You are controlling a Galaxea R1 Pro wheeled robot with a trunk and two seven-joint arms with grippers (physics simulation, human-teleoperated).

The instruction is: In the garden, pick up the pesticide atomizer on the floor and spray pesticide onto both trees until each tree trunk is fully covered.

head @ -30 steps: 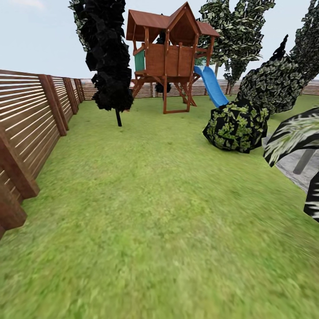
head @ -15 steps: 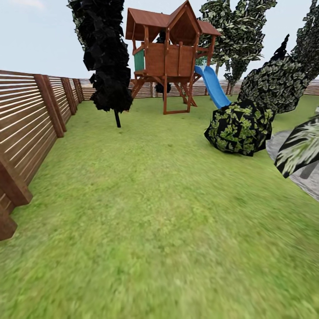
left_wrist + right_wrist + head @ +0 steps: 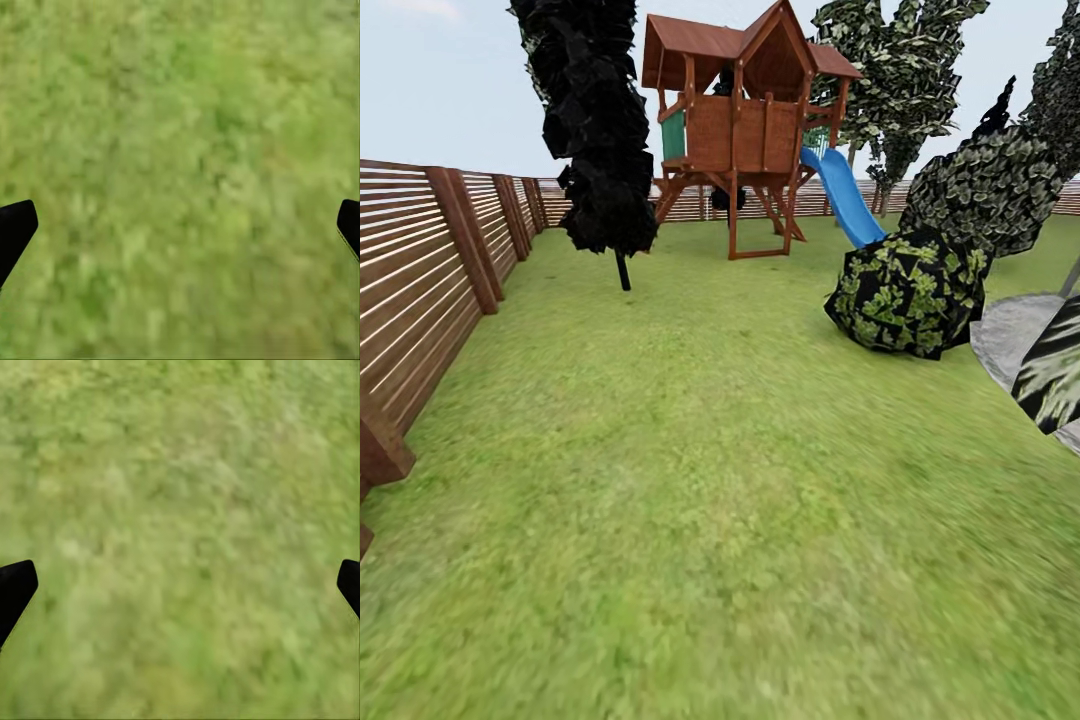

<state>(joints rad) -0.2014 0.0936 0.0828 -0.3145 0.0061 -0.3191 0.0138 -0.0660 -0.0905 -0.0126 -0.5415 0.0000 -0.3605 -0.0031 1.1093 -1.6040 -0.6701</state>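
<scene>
Both hands spread wide over lawn.

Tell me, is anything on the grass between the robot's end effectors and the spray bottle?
I can't tell: no spray bottle shows. Both the left end effector and right end effector hang open over bare grass. The round bush sits ahead on the right.

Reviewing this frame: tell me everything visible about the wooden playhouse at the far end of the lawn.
The playhouse is a raised reddish-brown timber cabin with a peaked, gabled roof, standing upright on braced wooden legs planted in the grass. Its walls look like vertical planks, with a teal panel on its left side. A blue slide runs from the deck down to the lawn on its right. The slatted fence runs behind it.
</scene>
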